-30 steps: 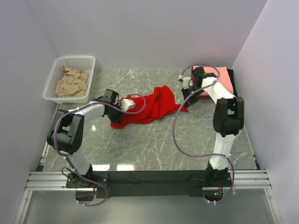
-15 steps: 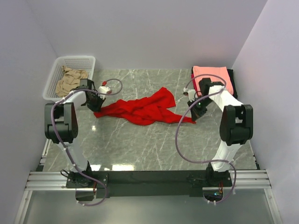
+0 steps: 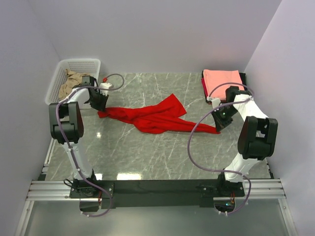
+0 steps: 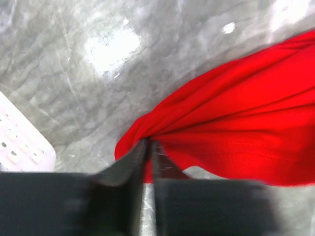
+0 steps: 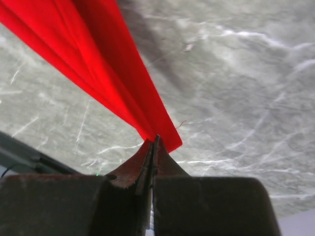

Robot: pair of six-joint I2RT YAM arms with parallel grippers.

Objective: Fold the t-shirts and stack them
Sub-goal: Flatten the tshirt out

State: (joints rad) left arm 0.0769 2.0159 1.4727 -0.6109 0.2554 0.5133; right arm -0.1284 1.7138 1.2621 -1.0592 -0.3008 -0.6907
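A bright red t-shirt (image 3: 152, 115) is stretched left to right across the marble table, bunched in the middle. My left gripper (image 3: 100, 109) is shut on its left end, which shows in the left wrist view (image 4: 147, 142). My right gripper (image 3: 218, 127) is shut on its right tip, which shows in the right wrist view (image 5: 155, 137). The cloth (image 5: 103, 64) runs taut up and left from the right jaws. A folded salmon-pink t-shirt (image 3: 222, 78) lies on a black one (image 3: 247, 89) at the back right. A tan t-shirt (image 3: 74, 83) lies crumpled in the basket.
A white mesh basket (image 3: 63, 67) stands at the back left, its corner in the left wrist view (image 4: 19, 147). Walls close in the left, back and right. The metal rail with the arm bases (image 3: 157, 189) runs along the near edge.
Both grippers have moved apart, the left toward the basket and the right toward the near right. The red shirt went from a heap to a long stretched band.
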